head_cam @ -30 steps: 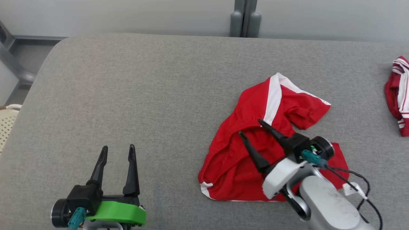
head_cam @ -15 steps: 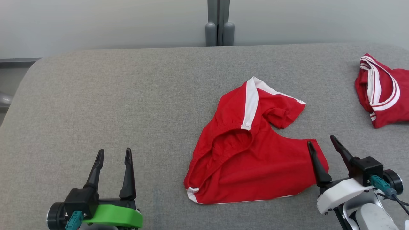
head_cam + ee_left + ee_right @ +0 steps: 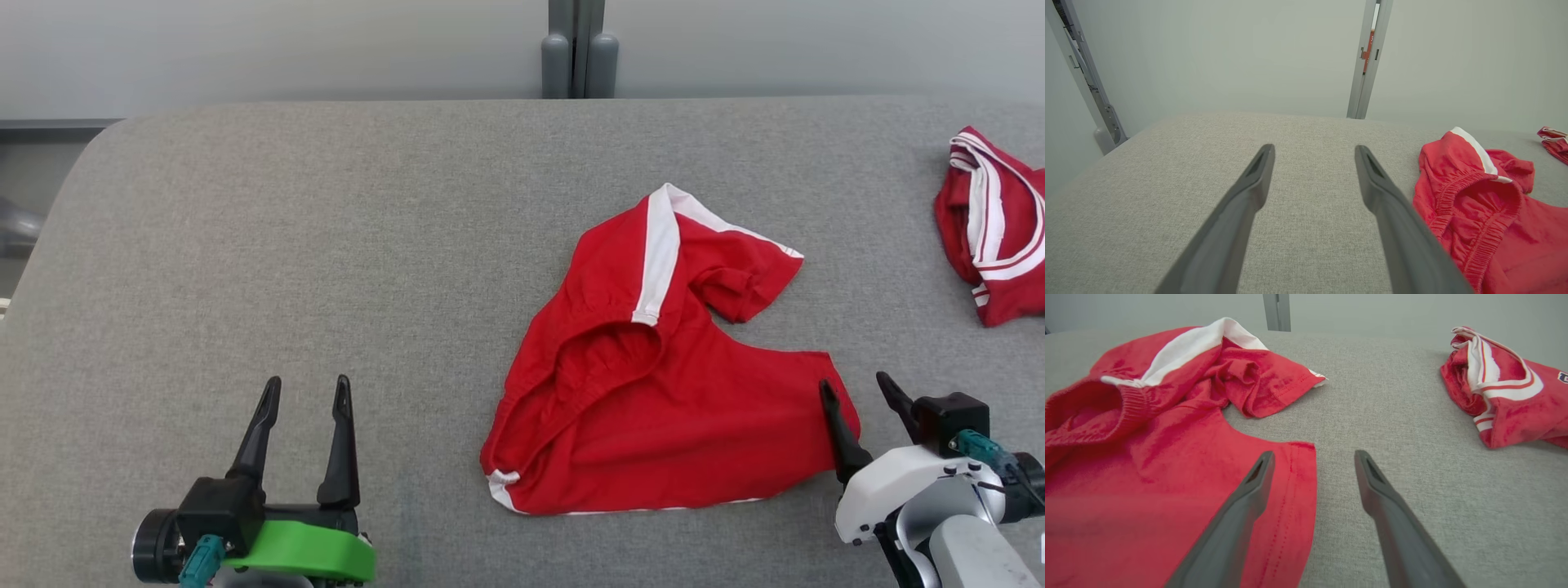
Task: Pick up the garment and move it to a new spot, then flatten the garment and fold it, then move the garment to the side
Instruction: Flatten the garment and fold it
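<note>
In the head view, the right gripper (image 3: 855, 381) has been drawn back off the garment (image 3: 653, 408) to its near-right corner, fingers (image 3: 839, 433) spread and empty. The garment is left crumpled on the bench (image 3: 326, 229), right of centre, so flattening is judged next. The left gripper (image 3: 308, 380) is held spread, near left.

In the left wrist view, a pale wall (image 3: 1208, 53) and a post (image 3: 1367, 61) are seen beyond the grey fabric.

In the right wrist view, the hem (image 3: 1306, 490) is straddled, and a second garment (image 3: 1506, 392) lies far right.
</note>
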